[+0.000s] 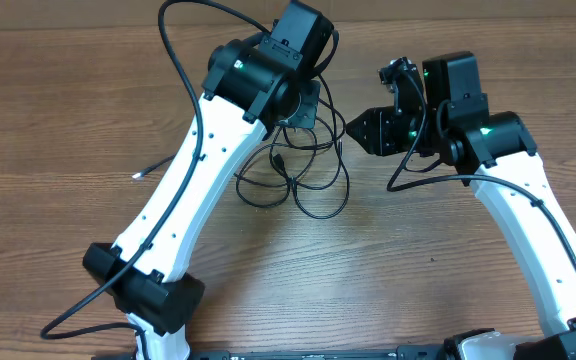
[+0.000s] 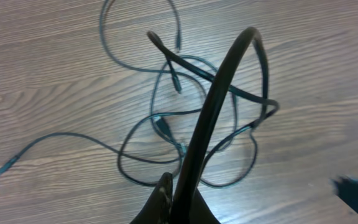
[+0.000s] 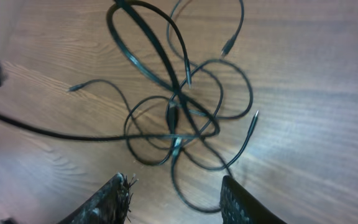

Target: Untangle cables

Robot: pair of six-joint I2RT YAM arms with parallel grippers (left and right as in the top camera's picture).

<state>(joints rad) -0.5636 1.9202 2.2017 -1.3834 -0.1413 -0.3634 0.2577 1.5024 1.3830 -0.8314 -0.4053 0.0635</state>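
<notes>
Top of the cables (image 1: 294, 172) hidden beneath the left arm (image 1: 190, 185) from overhead, left gripper (image 2: 178, 208) cut off at its view's bottom edge, near strand blurred, right gripper (image 3: 176, 202) fingers cropped low, plug types too small to tell.

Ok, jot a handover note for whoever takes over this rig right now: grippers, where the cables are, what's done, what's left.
Left gripper: shut on a strand of the cables, holding one loop up off the table.
Right gripper: open, empty, above the tangle.
Cables: knotted pile mid-table between the arms; one loose end trails out to the side.
Done: one loop raised.
Left: all the separating; strands cross throughout.
</notes>
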